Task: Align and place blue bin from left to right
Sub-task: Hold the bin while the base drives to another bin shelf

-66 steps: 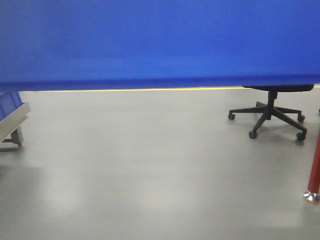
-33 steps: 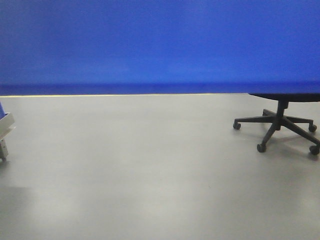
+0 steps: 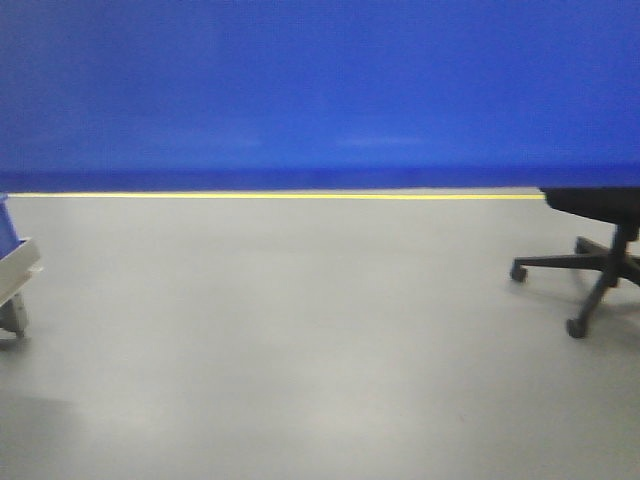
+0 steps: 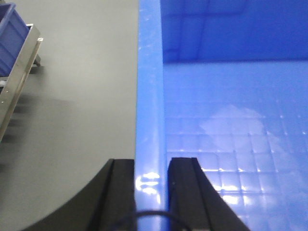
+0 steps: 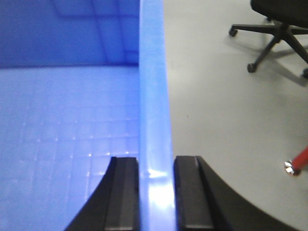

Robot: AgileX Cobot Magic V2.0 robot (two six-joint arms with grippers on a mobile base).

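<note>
Grey, smooth floor [image 3: 300, 340] runs under the whole scene, with faint light patches on it.

Nearest the left wrist camera, the left hand [image 4: 152, 190] straddles the bin's left side wall. One black finger [image 4: 122, 192] is outside and the other inside, both pressed against the plastic, pinching the wall.

The right hand [image 5: 156, 192] does the same on the opposite side wall. Its two dark fingers [image 5: 192, 197] are clamped onto the rim from either side.

The blue bin [image 4: 231, 144] is held between the two hands. Its interior base shows a moulded square grid with glare spots, and the right wrist view [image 5: 62, 134] shows the same grid. From the front camera the bin [image 3: 320, 90] fills the upper part of the view from edge to edge. Its lower edge is level, with floor visible beneath it.

Beyond the bin on the left, a metal frame [image 4: 21, 72] stands on the floor and carries a smaller blue bin [image 4: 10, 33]. Both are well apart from the held bin.

On the right, a red post [image 5: 299, 160] with a metal foot shows at the edge of the right wrist view. A black office chair [image 5: 284, 24] on castors stands further off.

Farthest back, a yellow line [image 3: 280, 196] crosses the floor just below the bin's lower edge.
</note>
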